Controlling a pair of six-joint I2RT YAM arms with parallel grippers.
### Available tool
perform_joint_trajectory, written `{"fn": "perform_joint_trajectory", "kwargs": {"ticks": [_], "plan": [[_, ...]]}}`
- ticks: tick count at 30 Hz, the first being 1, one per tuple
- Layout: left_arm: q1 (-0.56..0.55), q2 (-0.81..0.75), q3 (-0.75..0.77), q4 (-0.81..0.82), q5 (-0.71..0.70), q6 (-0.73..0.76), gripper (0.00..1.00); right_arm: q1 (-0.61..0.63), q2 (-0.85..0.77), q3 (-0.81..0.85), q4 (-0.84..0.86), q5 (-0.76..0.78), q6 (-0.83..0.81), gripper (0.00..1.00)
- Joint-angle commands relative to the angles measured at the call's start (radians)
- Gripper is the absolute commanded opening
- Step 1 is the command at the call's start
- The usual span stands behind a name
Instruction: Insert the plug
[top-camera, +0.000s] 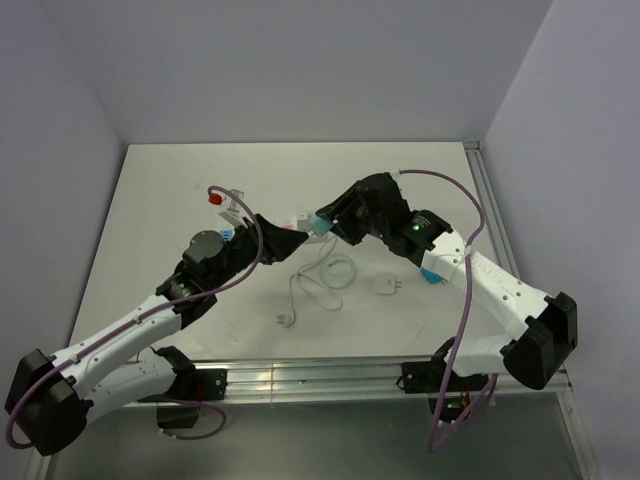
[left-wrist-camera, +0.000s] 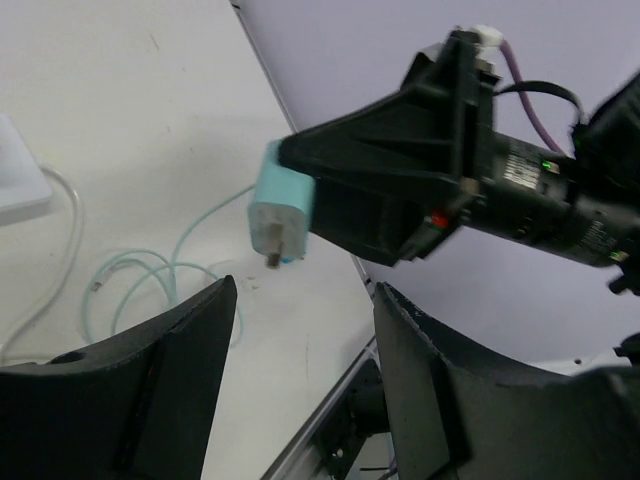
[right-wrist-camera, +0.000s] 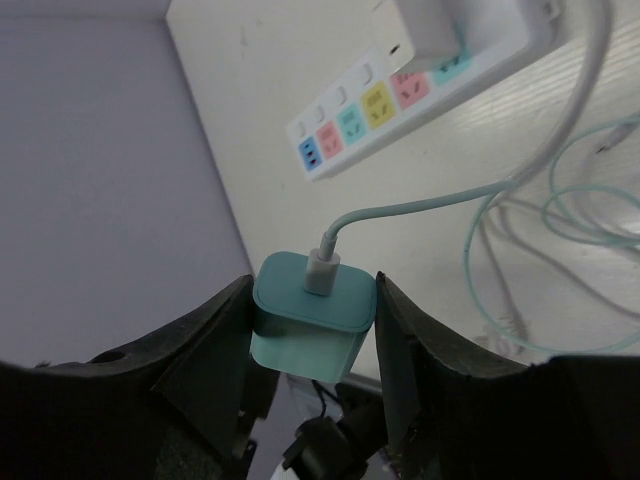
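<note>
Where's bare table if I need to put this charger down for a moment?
Free: the far table between back wall and power strip; also left of the red object. Crowded: mid-table around the cable coil and white adapter.

Reaches inward from both sides, tips nearly meeting; holds left gripper (left-wrist-camera: 305, 300) spread, empty; clamps right gripper (right-wrist-camera: 312, 288) on teal plug (left-wrist-camera: 280, 212).

A white surface (top-camera: 170, 190) is sitting in a corner, with pale lavender-grey walls (top-camera: 300, 60) rising along its far, left and right edges. An aluminium rail (top-camera: 300, 377) is running along its near edge under soft, even light.
</note>
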Motion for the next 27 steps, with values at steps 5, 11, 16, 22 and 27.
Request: {"fn": "perform_joint_trajectory", "kwargs": {"ticks": [5, 11, 16, 22, 27], "plan": [[-0.076, 0.026, -0.016, 0.122, -0.136, 0.047, 0.67, 0.068, -0.050, 0.019, 0.059, 0.014, 0.091, 0.00], [-0.105, 0.049, -0.001, 0.117, -0.175, 0.051, 0.66, 0.097, -0.059, -0.007, 0.076, 0.010, 0.107, 0.00], [-0.110, 0.058, 0.004, 0.105, -0.194, 0.044, 0.61, 0.103, -0.054, -0.004, 0.075, 0.007, 0.116, 0.00], [-0.112, 0.044, -0.012, 0.122, -0.212, 0.039, 0.57, 0.117, -0.050, 0.001, 0.061, 0.022, 0.125, 0.00], [-0.113, 0.058, 0.004, 0.117, -0.214, 0.041, 0.53, 0.121, -0.034, 0.006, 0.066, 0.010, 0.128, 0.00]]}}
